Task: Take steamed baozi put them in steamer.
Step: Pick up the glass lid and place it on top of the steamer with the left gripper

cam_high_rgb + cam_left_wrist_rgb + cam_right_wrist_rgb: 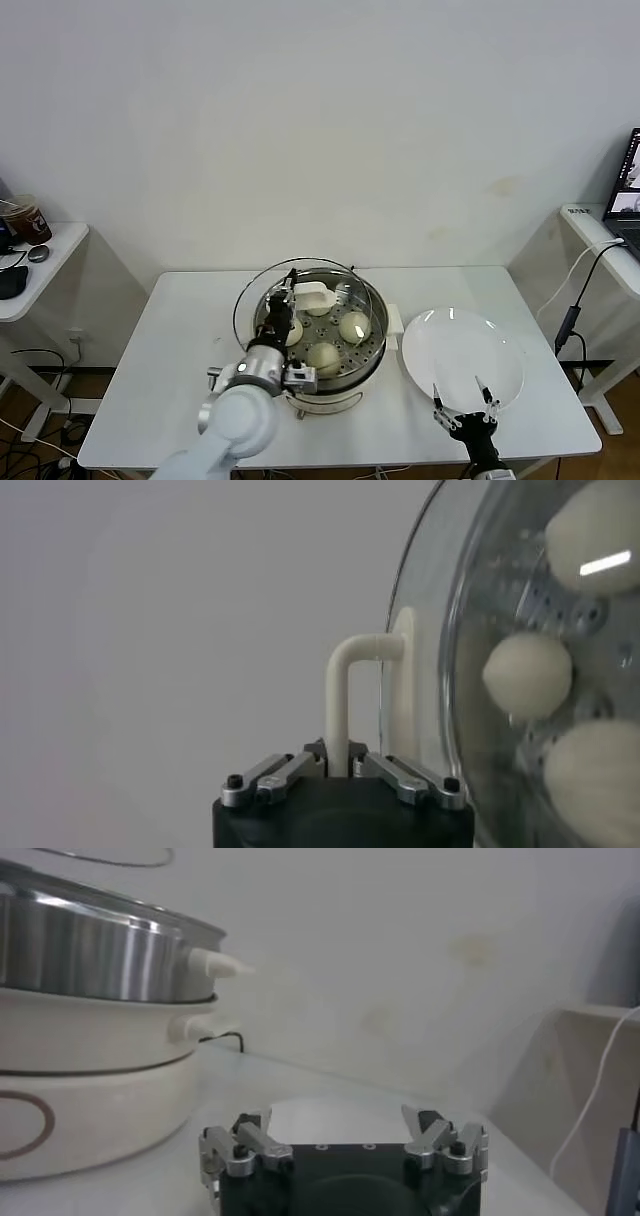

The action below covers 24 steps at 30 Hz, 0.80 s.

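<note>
All the baozi sit inside the steamer (322, 352): in the head view three of them show plainly on the perforated tray, the one at the right (354, 326), one nearer the front (323, 358) and one at the left (291, 331), with a fourth partly hidden behind the lid handle (313, 294). The plate (463, 358) to the steamer's right is bare, so the loading looks done and what remains is covering the pot.

The left gripper (343, 767) is closed tight on the white lid handle (350, 685), its jaws pinching the handle's bar from both sides. It holds the glass lid (303, 300) above the steamer, tilted and offset toward the back-left, so the buns are seen through the glass in the left wrist view (527, 674). Holding it by the handle keeps the glass clear of the steel rim and lets the lid be lowered flat; it likely needs to be centred and levelled first, or its edge could catch the rim.

The right gripper (466, 412) waits with jaws spread wide and nothing in them, low over the tabletop (180, 350) at the plate's near edge, out of the lid's way.
</note>
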Each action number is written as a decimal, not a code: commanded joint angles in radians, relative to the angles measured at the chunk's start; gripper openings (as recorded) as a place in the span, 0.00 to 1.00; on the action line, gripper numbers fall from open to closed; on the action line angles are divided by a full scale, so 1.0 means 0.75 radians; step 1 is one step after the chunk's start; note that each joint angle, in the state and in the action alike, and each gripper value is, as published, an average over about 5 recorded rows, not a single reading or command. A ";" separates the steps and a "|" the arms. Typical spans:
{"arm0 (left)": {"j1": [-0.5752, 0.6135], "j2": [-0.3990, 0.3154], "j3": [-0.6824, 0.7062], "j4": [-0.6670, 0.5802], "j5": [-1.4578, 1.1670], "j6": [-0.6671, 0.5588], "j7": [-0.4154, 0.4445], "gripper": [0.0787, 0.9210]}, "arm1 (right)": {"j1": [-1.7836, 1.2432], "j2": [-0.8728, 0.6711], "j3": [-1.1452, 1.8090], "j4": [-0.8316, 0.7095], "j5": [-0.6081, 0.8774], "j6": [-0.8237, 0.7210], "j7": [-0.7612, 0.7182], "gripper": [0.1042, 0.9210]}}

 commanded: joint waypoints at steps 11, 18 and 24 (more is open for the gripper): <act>-0.082 -0.150 0.118 0.156 0.181 0.017 0.035 0.11 | -0.001 -0.004 -0.012 -0.015 -0.017 0.008 0.002 0.88; -0.066 -0.154 0.097 0.194 0.179 0.005 0.014 0.11 | -0.008 -0.014 -0.008 -0.010 -0.004 0.008 -0.001 0.88; -0.054 -0.149 0.077 0.215 0.176 -0.008 -0.003 0.11 | -0.007 -0.004 -0.012 -0.015 -0.008 0.010 -0.003 0.88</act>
